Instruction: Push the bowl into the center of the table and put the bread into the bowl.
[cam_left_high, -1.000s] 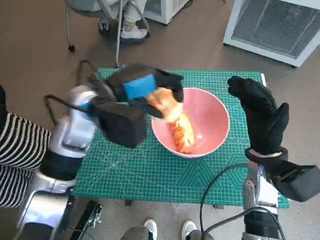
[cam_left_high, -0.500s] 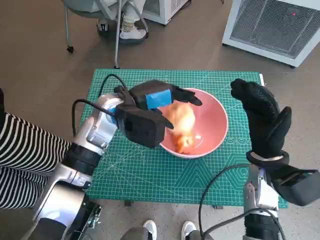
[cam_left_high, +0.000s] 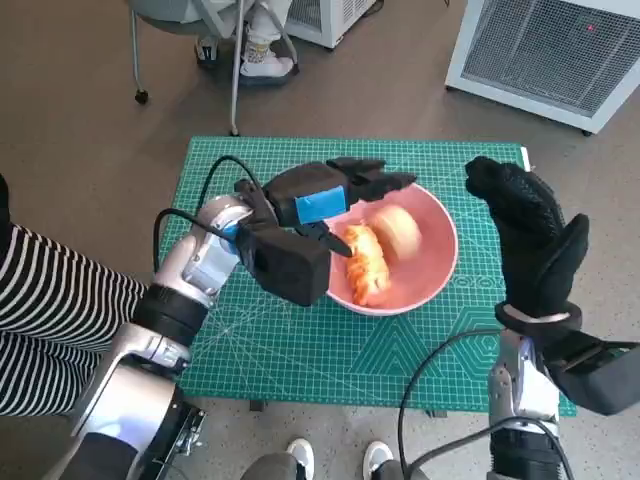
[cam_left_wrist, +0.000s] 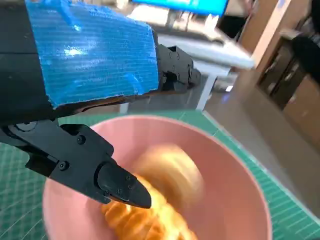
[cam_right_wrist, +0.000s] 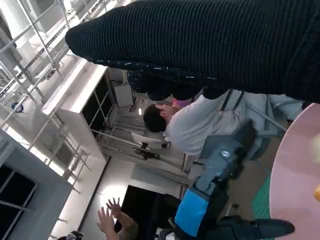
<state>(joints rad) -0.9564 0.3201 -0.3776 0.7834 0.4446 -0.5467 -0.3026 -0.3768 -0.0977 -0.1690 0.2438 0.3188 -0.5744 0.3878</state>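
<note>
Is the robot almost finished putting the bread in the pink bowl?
Nearly. The pink bowl sits about mid-table on the green mat, so the push looks done. Two pieces of bread lie inside it: a long one and a round one. The left hand hovers over the bowl's rim holding nothing, and the right hand is raised beside it. Only pulling the hands away seems left.

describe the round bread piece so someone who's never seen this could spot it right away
On the green cutting mat stands a pink bowl holding two pieces of bread. The round bread piece lies on the bowl's far side; it is pale, smooth and dome-shaped, unlike the long, ridged, orange-brown piece beside it.
</note>
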